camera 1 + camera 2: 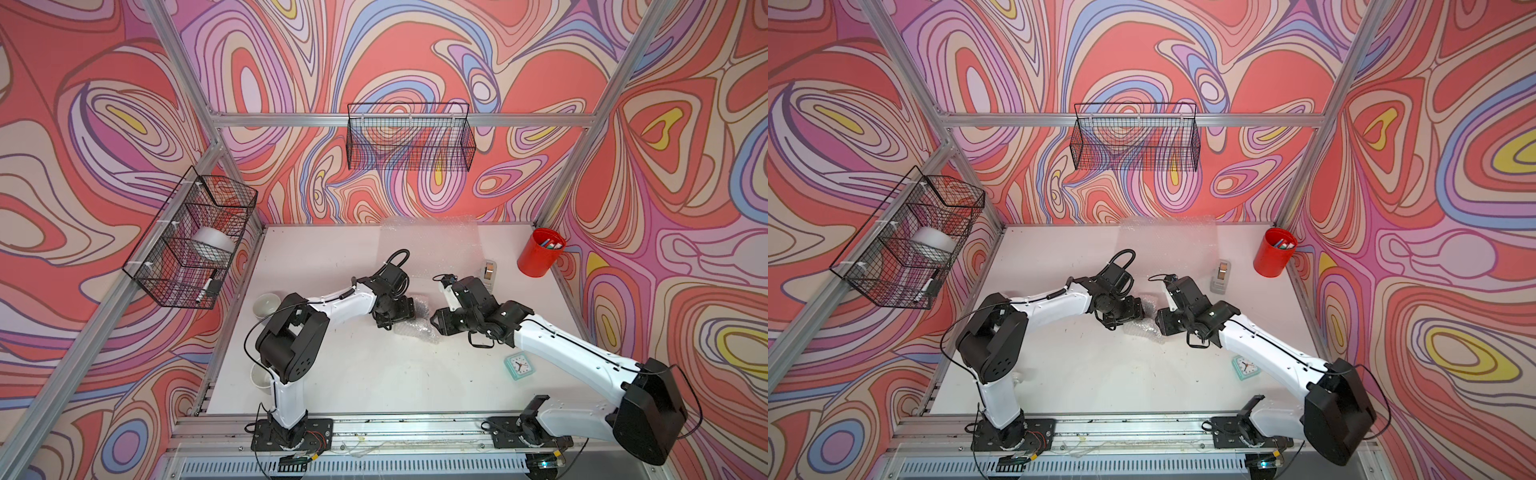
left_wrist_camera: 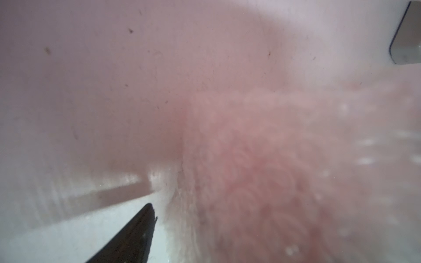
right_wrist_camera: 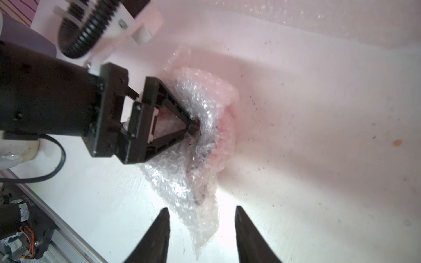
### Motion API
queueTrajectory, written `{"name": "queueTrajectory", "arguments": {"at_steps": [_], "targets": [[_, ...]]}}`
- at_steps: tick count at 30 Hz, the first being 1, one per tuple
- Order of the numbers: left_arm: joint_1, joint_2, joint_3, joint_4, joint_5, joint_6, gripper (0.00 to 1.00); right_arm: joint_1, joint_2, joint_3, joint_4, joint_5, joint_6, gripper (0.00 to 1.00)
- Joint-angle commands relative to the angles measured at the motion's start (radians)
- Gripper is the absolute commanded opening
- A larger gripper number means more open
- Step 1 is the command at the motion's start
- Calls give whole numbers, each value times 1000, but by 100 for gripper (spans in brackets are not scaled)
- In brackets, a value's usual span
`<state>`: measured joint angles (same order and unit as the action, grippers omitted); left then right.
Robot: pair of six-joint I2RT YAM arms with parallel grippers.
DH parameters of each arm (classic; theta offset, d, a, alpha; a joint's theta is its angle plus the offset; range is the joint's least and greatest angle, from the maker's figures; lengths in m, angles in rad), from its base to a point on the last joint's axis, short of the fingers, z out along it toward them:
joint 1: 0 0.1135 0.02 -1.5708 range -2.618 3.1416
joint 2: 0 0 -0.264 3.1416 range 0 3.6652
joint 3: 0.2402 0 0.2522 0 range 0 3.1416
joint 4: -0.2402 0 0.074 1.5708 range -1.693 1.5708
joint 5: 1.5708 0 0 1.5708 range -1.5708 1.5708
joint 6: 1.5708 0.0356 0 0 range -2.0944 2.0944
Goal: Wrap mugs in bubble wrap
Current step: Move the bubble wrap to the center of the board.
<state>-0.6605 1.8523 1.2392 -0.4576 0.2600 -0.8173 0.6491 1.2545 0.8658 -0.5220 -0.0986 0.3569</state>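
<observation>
A crumpled bubble wrap (image 1: 417, 329) bundle lies mid-table, and a pink tint shows in it. My left gripper (image 3: 193, 127) pokes its tips into the bundle from the side. In the left wrist view one finger (image 2: 141, 232) stands wide of the wrap without touching it, and wrap hides the other. My right gripper (image 3: 201, 210) is open, with the bundle's loose tail lying untouched between its fingers. A flat bubble wrap sheet (image 1: 432, 241) lies at the back. A white mug (image 1: 266, 305) stands by the left arm. Another pale mug (image 1: 259, 376) is half hidden behind that arm.
A red pen cup (image 1: 540, 251) stands at the back right, with a tape dispenser (image 1: 490, 270) beside it. A small teal clock (image 1: 517, 365) lies under the right arm. Wire baskets hang on the back wall (image 1: 409, 137) and the left wall (image 1: 195, 241).
</observation>
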Motion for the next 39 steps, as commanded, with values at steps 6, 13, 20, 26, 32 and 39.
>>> {"name": "queueTrajectory", "arguments": {"at_steps": [6, 13, 20, 26, 32, 39], "targets": [[12, -133, 9, -153, -139, 10, 85, 11, 18, -18, 59, -51, -77, 65], [26, -289, -66, -186, -232, 13, 83, 23, 136, 16, 49, -65, -123, 60], [155, -522, -187, -213, -260, 36, 81, 56, 235, 60, 88, -71, -136, 48], [325, -674, -195, -300, -250, 98, 80, 79, 385, 193, 134, -58, -139, 39], [397, -723, -168, -352, -236, 139, 80, 93, 601, 419, 156, -61, -166, 34], [403, -750, -182, -361, -225, 124, 79, 95, 866, 761, 117, -76, -187, 29]]}}
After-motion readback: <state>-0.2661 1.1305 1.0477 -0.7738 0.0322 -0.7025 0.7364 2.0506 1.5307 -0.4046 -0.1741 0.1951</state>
